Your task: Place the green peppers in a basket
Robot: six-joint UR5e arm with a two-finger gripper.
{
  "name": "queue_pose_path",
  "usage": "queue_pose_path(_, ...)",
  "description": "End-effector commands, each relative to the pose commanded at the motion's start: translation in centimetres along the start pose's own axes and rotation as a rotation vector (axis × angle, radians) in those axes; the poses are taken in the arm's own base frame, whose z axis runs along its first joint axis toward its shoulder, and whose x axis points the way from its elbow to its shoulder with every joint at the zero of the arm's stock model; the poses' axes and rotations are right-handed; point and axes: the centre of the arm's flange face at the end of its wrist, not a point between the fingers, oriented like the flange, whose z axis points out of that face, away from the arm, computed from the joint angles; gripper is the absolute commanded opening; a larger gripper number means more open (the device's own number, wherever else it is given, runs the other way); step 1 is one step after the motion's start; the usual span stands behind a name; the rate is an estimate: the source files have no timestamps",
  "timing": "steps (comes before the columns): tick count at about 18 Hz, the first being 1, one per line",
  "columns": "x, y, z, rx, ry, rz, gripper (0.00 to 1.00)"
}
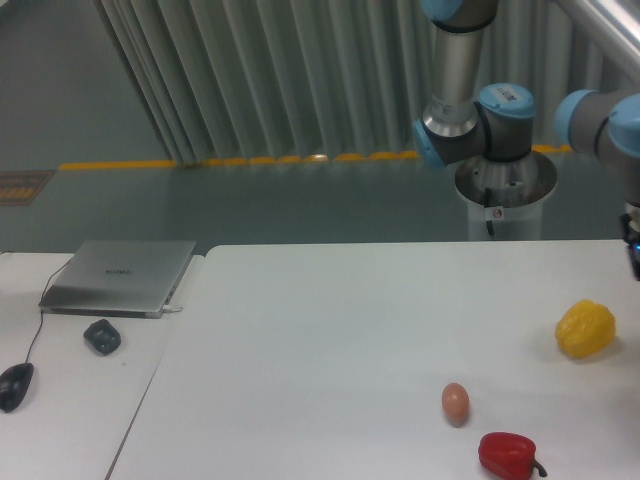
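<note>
A robotics lab or test workshop: a UR5e arm (pixel 480 110) on a pedestal behind a white table (pixel 330 330), a closed laptop (pixel 120 275) and mouse (pixel 15 386) alongside, grey corrugated wall panels and yellow floor tape (pixel 240 160).

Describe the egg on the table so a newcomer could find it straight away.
Start at the white table and look to its front right part. The egg stands there alone, just up and left of the red pepper and well below-left of the yellow pepper. It is the smallest of the three, smooth, oval and light brown, with no stem or lobes.
</note>
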Motion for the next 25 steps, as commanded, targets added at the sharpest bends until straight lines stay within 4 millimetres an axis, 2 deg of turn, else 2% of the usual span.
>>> queue_pose_path(3, 0.0, 2.5, 2.2, -0.005, 0.029, -0.084, 0.58)
queue_pose_path(4, 0.1, 3.5, 3.1, -0.011, 0.041, -0.143, 0.58)
queue_pose_path(5, -0.3, 5.1, 3.1, -0.015, 0.037, -0.183, 0.58)
queue_pose_path(9, -0.1, 7.3, 5.2, -0.027, 0.066, -0.221, 0.59)
queue_pose_path(11, 0.1, 9.0, 5.8, -0.033, 0.075, -0.245, 0.64)
queue_pose_path(12, 0.2, 9.3, 6.5, -0.034, 0.085, -0.249, 0.74)
queue_pose_path(13, 0.2, 9.4, 6.8, -0.034, 0.089, -0.253, 0.8)
queue_pose_path(16, 0.2, 9.6, 7.5, -0.035, 0.099, -0.257, 0.9)
queue_pose_path(21, 0.4, 9.6, 7.7, -0.035, 0.105, -0.257, 0.98)
queue_pose_path(25, 0.7, 8.9, 7.5, -0.034, 0.105, -0.281, 0.99)
